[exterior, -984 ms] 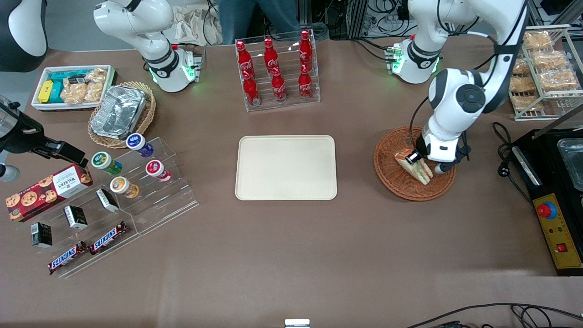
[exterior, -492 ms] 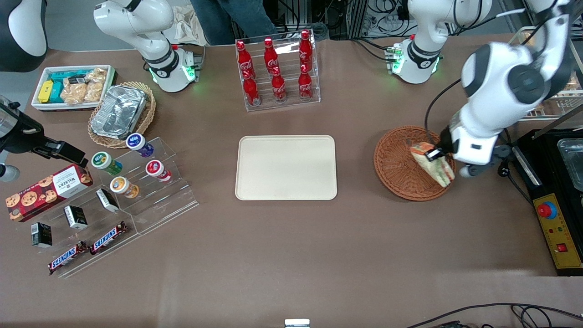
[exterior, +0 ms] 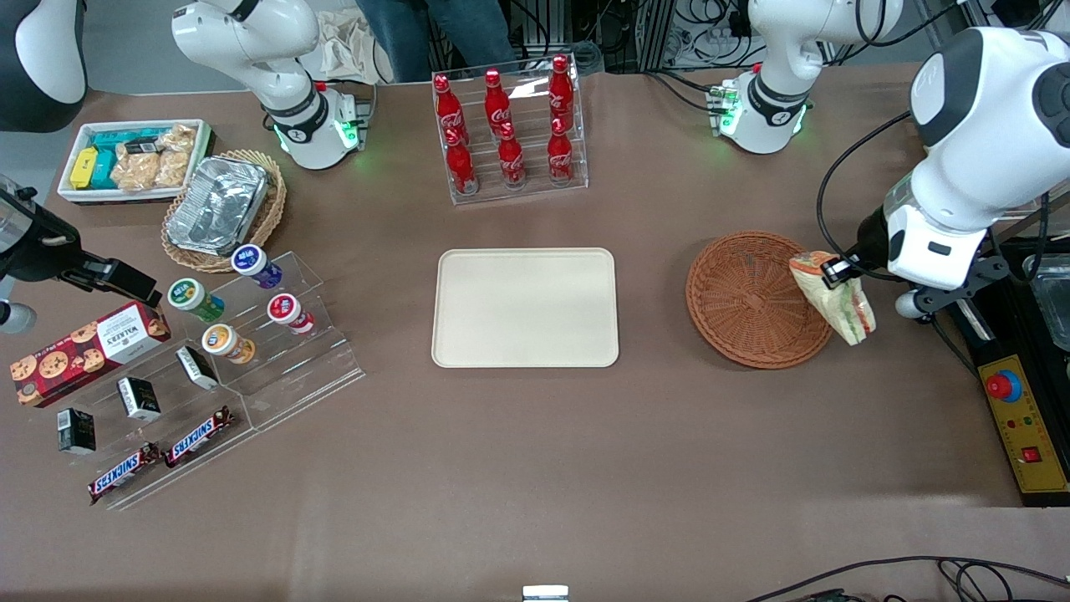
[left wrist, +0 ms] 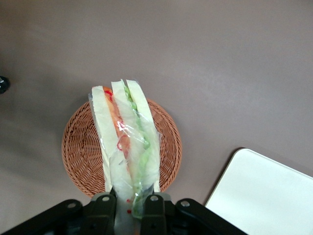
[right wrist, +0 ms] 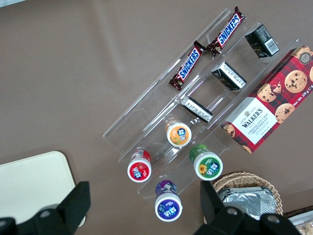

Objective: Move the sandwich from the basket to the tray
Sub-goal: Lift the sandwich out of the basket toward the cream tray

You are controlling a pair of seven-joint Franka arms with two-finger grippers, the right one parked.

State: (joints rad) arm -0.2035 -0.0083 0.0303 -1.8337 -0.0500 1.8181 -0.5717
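Sandwich (exterior: 833, 297): plastic-wrapped wedge, pale bread with red, orange and green filling; held in the air over the basket's rim at the edge toward the working arm's end of the table, touching neither basket nor table.
Gripper (exterior: 838, 272): its two fingers (left wrist: 103, 209) are closed against the bread faces at one end of the sandwich (left wrist: 126, 147); the rest of the wedge hangs free.
Basket (exterior: 746, 303): round reddish-brown wicker, nothing lying in it; in the wrist view it shows directly under the sandwich (left wrist: 80, 156).
Tray (exterior: 525, 308): cream, rounded corners, bare; at about 9 o'clock from the basket, well apart from it.
Bottle rack (exterior: 510, 125): clear stand of red Coca-Cola bottles, at 12 o'clock from the tray.
Stepped clear display (exterior: 242, 351): toward the parked arm's end; holds small round tubs with coloured, lettered labels and small dark cartons.
Candy bars (right wrist: 210, 46): two, wrappers reading "SNICKERS".
Biscuit box (right wrist: 271, 100): red tartan, reading "WALKERS", with chocolate chunk cookies pictured.
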